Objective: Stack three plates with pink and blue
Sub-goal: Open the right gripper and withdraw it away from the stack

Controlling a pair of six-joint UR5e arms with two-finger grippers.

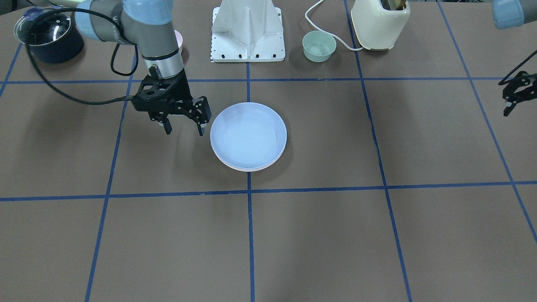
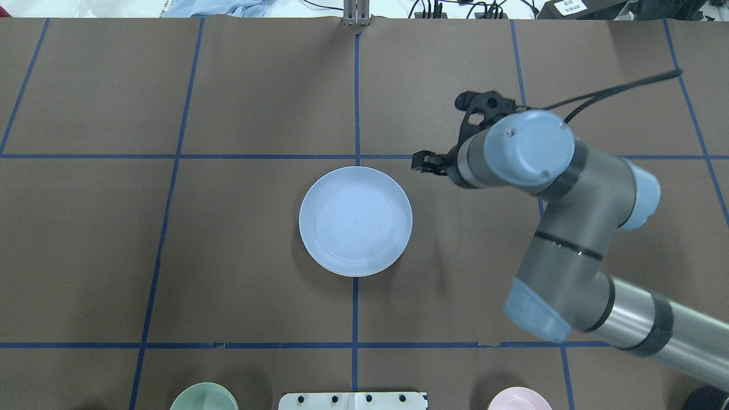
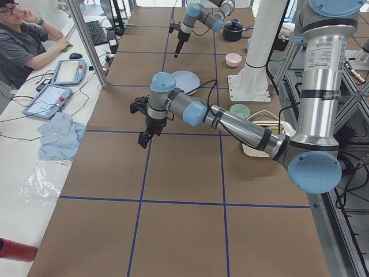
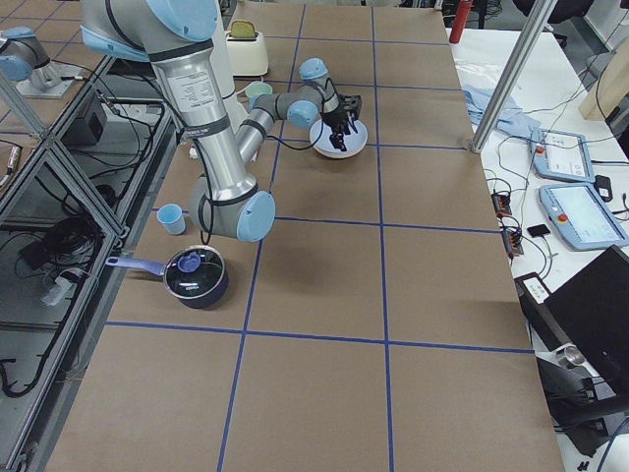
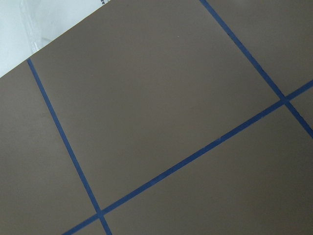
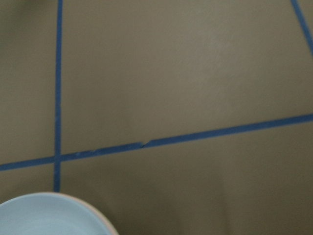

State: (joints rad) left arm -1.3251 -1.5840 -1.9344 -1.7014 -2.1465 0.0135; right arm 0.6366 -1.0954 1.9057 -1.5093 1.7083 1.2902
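Note:
A stack of plates sits at the table's middle with the light blue plate [image 1: 248, 134] on top; it also shows in the overhead view [image 2: 356, 221]. Pale rims of the plates beneath [image 1: 247, 168] peek out at its edge; I cannot tell pink from cream in the front view. My right gripper [image 1: 184, 128] is open and empty, just beside the stack and apart from it. The right wrist view shows the blue plate's rim [image 6: 49, 215] and a pinkish rim beneath it. My left gripper [image 1: 504, 97] hangs open and empty far from the stack, over bare table.
Along the robot's side stand a mint-green bowl [image 1: 319, 46], a small pink bowl [image 2: 519, 398], a cream toaster [image 1: 379, 23] with its cord, a dark pot with a glass lid [image 1: 49, 35] and the white robot base [image 1: 248, 31].

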